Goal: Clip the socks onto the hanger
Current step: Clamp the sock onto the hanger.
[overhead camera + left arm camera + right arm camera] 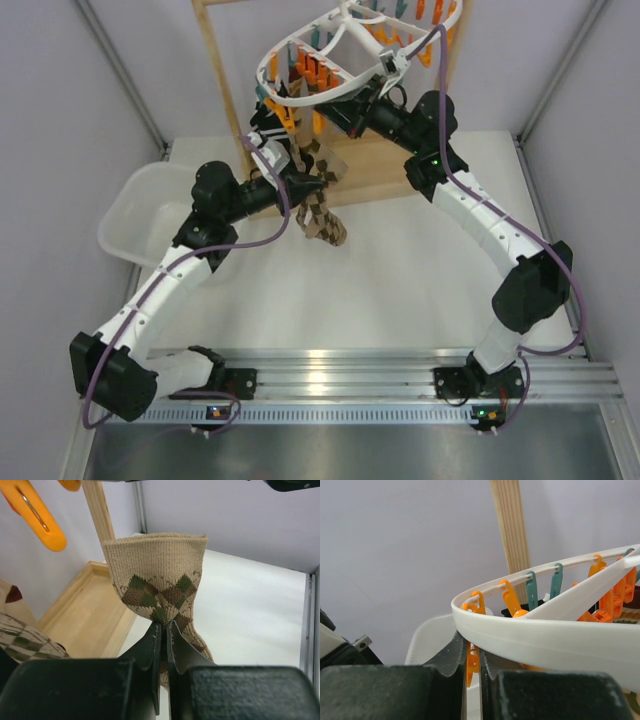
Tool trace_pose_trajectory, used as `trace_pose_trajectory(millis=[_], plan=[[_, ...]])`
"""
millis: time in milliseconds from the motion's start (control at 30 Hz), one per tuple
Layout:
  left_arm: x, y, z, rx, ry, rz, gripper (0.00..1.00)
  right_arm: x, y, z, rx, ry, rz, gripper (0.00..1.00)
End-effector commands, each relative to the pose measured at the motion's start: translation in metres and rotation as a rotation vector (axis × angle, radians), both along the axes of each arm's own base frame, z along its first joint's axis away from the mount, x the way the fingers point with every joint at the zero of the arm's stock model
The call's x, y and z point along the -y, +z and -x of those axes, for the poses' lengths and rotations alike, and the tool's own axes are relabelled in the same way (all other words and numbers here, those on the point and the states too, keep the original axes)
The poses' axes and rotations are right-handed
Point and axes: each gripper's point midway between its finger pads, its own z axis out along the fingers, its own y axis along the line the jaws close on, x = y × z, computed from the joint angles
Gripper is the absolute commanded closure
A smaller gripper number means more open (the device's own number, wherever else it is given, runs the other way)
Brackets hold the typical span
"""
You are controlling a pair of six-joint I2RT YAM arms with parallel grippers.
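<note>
My left gripper [164,627] is shut on a brown-and-tan diamond-pattern sock [160,580], with its cuff standing up past the fingertips. In the top view this gripper [315,185] holds the sock [325,222] just below the white oval hanger [345,75]. A second patterned sock [25,640] shows at the lower left of the left wrist view. My right gripper [472,645] is under the hanger rim [545,640], shut on an orange clip [471,664]. In the top view it [335,112] is under the hanger's near side.
The light wooden stand [215,80] rises behind the hanger, with its base [85,615] on the table. A white bin [140,215] sits at the left. Several orange and teal clips [532,590] hang along the rim. One orange clip [37,517] hangs above my left gripper.
</note>
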Motion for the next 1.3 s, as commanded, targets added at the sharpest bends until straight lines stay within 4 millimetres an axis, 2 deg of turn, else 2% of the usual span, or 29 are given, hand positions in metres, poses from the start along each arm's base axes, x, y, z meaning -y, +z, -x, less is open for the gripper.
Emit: trace_pose_trajectory(millis=[0, 333, 933, 1000, 1033, 1133, 1200, 1233, 1267], plan=[[-0.003, 0.021, -0.027, 0.034, 0.154, 0.115, 1.0, 0.026, 0.047, -0.009, 0.058, -0.117, -0.123, 1.0], [-0.002, 0.016, -0.052, 0.072, 0.234, 0.134, 1.0, 0.028, 0.044, -0.006, 0.014, -0.113, -0.143, 1.0], [-0.001, 0.03, -0.059, 0.094, 0.244, 0.175, 1.0, 0.025, 0.038, -0.004, 0.006, -0.087, -0.125, 1.0], [0.0, 0.033, -0.059, 0.101, 0.242, 0.179, 1.0, 0.025, 0.038, -0.004, 0.006, -0.084, -0.124, 0.94], [-0.001, 0.034, -0.059, 0.103, 0.243, 0.18, 1.0, 0.025, 0.038, -0.003, 0.002, -0.08, -0.123, 0.85], [-0.002, 0.038, -0.06, 0.11, 0.252, 0.189, 1.0, 0.025, 0.036, -0.003, -0.002, -0.078, -0.121, 0.77], [-0.002, 0.043, -0.06, 0.119, 0.252, 0.197, 1.0, 0.026, 0.036, -0.003, -0.001, -0.08, -0.121, 0.79], [-0.002, 0.045, -0.06, 0.127, 0.254, 0.199, 1.0, 0.026, 0.035, -0.004, -0.001, -0.082, -0.12, 0.86], [-0.002, 0.044, -0.061, 0.127, 0.255, 0.199, 1.0, 0.026, 0.034, -0.004, -0.005, -0.081, -0.12, 0.88]])
